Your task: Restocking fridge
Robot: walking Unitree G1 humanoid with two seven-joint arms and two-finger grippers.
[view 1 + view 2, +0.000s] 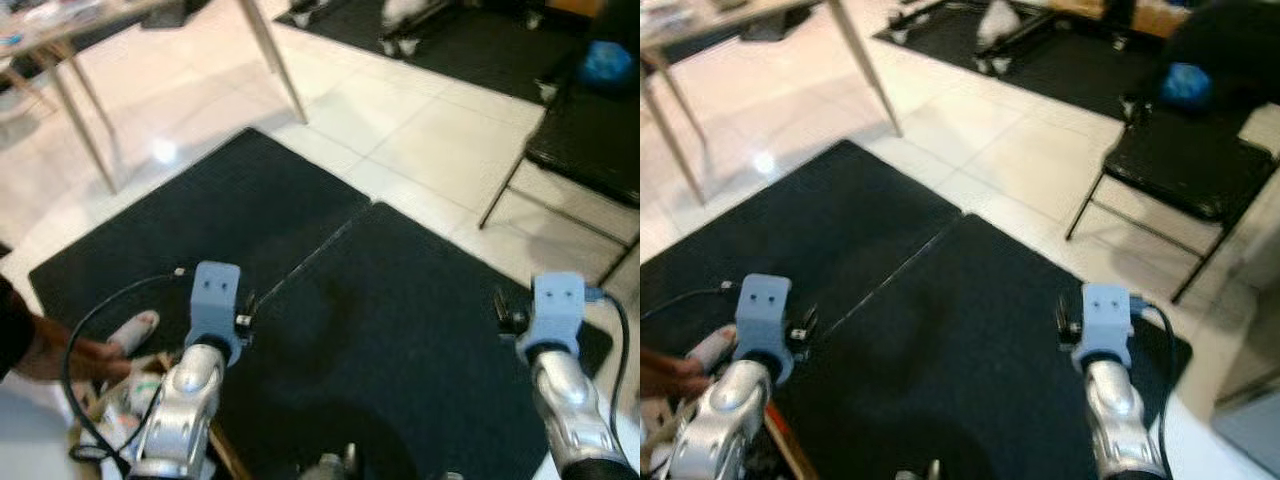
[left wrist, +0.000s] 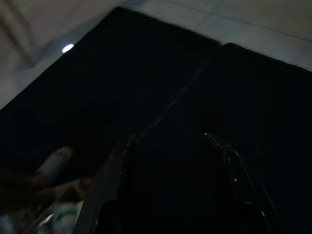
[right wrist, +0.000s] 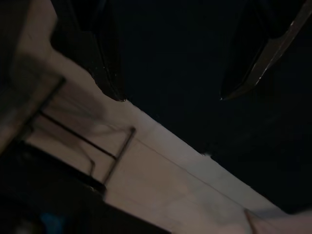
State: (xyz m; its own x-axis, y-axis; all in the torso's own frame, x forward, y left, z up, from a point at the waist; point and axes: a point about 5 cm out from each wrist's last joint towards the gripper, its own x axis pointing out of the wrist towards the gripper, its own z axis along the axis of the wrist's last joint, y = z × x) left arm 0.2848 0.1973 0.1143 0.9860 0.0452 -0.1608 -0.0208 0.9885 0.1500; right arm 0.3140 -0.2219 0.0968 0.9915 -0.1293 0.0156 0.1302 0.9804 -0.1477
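Observation:
Both arms are held out over the black floor mats (image 1: 380,330). My left gripper (image 2: 168,139) is open above the mat with nothing between its fingers. My right gripper (image 3: 170,97) is also open and empty, hanging near the mat's edge by the tiled floor. Below my left arm, at the lower left, sits an open box (image 1: 110,405) of white and green packages. A person's hand (image 1: 75,358) reaches in over it, next to a white rounded item (image 1: 135,330). What the packages are is too blurred to tell.
A black folding chair (image 1: 1185,170) stands on the right with a blue object (image 1: 1187,85) behind its seat. Table legs (image 1: 275,60) rise at the upper left on glossy tiles. More dark mats and equipment lie at the far side.

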